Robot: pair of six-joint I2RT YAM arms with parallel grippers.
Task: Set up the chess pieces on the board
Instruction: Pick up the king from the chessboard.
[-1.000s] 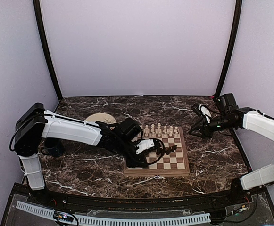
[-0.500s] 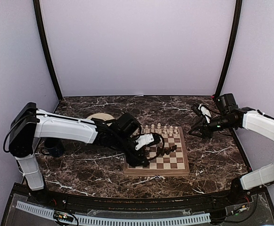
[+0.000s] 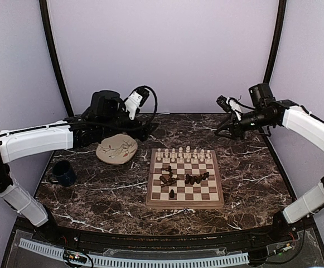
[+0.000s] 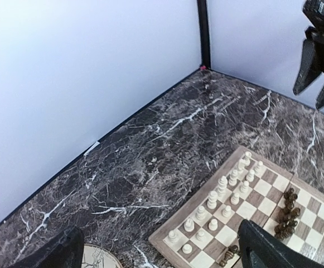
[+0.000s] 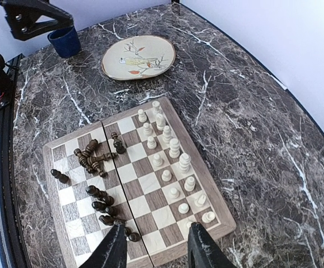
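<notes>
Two rows of pale pieces (image 5: 174,148) stood on the board's (image 3: 185,204) far side, mid-counter; dark pieces (image 3: 192,178) lay heaped, unplaced. Left claw (image 4: 162,244) and right claw (image 5: 157,234) hung released, empty.

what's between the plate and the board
Nothing: only a bare strip of marble table separates the plate from the board, clearest in the right wrist view.

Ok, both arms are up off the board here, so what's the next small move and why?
Probably lower the right claw onto the toppled dark pieces nearest it mid-board and grip one. It and the left claw hang open and empty, the pale pieces already stand in two rows along the far side of the chessboard, and the near rows are almost bare.
</notes>
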